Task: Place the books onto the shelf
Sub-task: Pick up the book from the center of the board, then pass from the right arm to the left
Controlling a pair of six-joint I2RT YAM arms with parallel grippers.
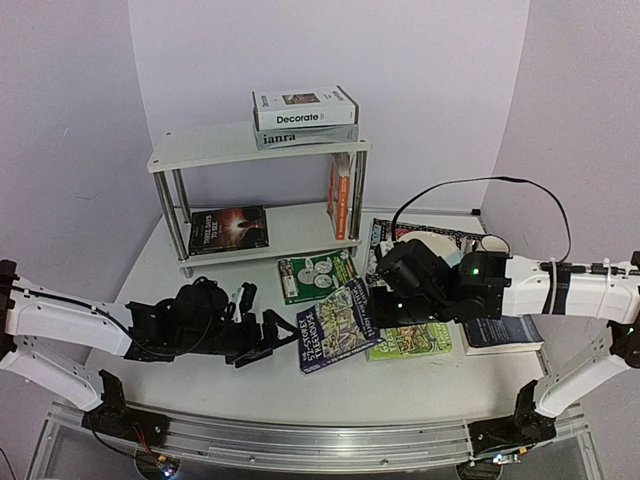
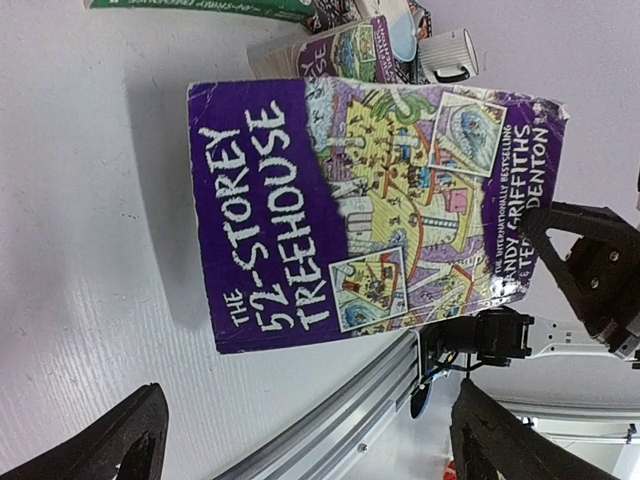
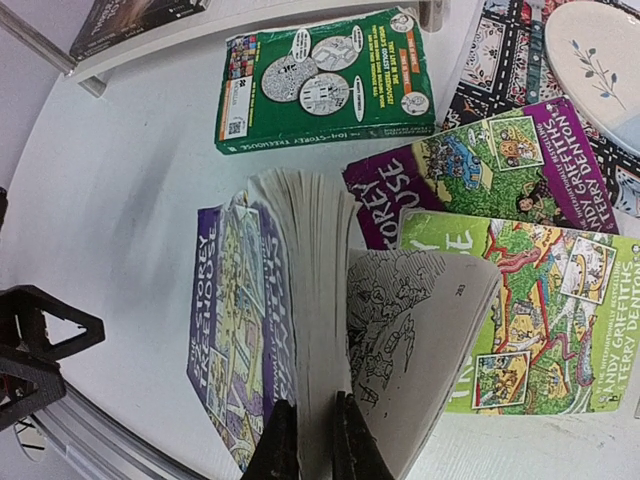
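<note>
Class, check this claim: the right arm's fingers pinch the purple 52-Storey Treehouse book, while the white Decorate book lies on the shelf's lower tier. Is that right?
Not quite. The Decorate book lies on the top tier of the shelf, stacked on the grey ianra book, as the top external view shows. The right fingers do pinch the purple 52-Storey Treehouse book.

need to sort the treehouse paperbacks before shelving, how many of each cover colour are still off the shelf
purple: 2, the open purple book pinched by the right gripper and the flat purple book
dark green: 1, the dark green book
lime: 1, the lime book
total: 4
</note>
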